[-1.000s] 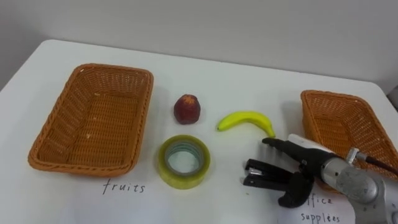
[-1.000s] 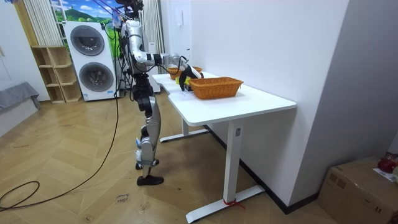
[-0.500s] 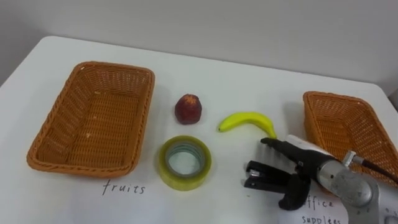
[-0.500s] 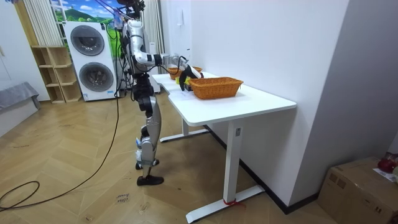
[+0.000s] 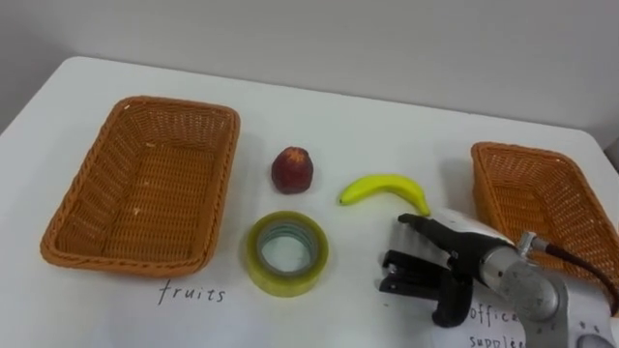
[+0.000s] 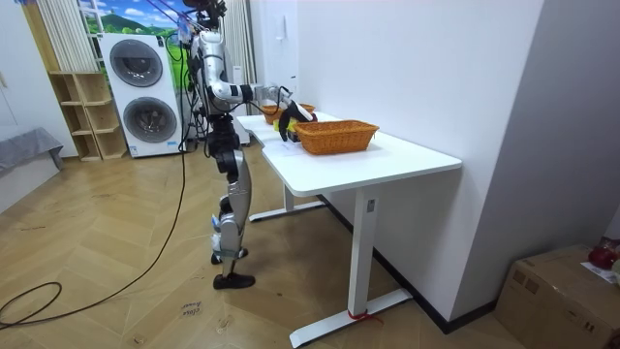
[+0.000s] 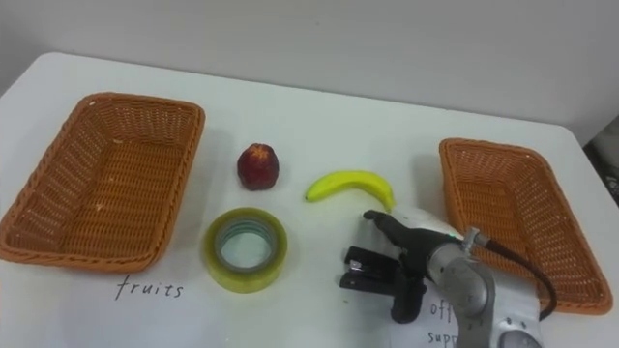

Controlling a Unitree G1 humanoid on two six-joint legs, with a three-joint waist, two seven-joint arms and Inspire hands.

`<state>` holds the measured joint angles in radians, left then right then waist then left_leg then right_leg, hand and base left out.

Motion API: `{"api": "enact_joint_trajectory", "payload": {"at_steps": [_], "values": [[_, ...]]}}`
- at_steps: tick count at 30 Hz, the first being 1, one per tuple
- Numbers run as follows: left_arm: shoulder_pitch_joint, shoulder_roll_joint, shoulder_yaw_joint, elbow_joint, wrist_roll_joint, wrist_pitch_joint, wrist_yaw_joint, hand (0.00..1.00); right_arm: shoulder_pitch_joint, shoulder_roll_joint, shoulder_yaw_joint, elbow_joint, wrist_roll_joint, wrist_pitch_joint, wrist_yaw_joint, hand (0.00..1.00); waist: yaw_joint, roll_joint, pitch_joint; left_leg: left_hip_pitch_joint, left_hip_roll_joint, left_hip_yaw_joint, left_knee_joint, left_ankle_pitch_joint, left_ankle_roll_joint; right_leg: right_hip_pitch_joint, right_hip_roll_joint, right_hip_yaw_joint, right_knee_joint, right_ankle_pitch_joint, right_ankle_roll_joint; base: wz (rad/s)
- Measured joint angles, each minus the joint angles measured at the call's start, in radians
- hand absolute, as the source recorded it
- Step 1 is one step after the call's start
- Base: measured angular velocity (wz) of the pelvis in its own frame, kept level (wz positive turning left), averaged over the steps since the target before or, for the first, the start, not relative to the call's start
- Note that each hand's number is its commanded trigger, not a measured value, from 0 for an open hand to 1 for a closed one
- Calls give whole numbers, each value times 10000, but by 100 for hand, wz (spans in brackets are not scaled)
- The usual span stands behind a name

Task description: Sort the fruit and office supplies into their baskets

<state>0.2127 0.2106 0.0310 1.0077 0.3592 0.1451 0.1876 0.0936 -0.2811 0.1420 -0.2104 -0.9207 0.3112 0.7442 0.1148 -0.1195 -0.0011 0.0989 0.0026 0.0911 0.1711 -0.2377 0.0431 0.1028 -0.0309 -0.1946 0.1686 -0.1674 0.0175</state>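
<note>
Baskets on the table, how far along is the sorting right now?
Nothing is sorted yet: the fruits basket and the office supplies basket are both empty. In hand: the right hand reaches around the black stapler, fingers open, stapler on the table. Left: the stapler, tape roll, red fruit and banana.

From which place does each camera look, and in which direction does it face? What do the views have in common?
Left eye view: on the robot's head, facing down at the white table; the right robot hand shows, open over the black stapler.
Right eye view: beside it on the head, same downward look, same hand from lower right.
Room view: standing on the floor some way off, facing the table; the standing robot shows, its head cut off at the top.
Shared: all three see the table and the right-side orange wicker basket.
</note>
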Motion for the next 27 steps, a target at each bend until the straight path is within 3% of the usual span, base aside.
{"api": "enact_joint_trajectory", "payload": {"at_steps": [7,8,9,27], "values": [[-111,8,-45,1,-3,-5,2,0,-22,-6,298,4,-218,139,2,0,24,-98,5,-7,1,-78,57,3,-5,29,7,-45,-3,0,0,3],[-116,8,-40,1,-3,-5,4,0,-32,-5,336,9,-251,159,3,7,27,-111,4,-7,1,-80,56,3,-5,29,10,-39,-4,0,0,0],[-130,7,-41,0,-3,-8,9,0,-44,-3,349,26,-302,169,5,100,36,-131,8,-4,1,-83,51,3,-5,32,12,-32,-3,0,0,0],[-210,16,-48,-308,-4,-229,658,0,-257,114,475,157,-718,194,-814,100,249,-143,7,-22,-2,-128,24,4,-4,-5,8,-47,-3,0,0,0]]}}
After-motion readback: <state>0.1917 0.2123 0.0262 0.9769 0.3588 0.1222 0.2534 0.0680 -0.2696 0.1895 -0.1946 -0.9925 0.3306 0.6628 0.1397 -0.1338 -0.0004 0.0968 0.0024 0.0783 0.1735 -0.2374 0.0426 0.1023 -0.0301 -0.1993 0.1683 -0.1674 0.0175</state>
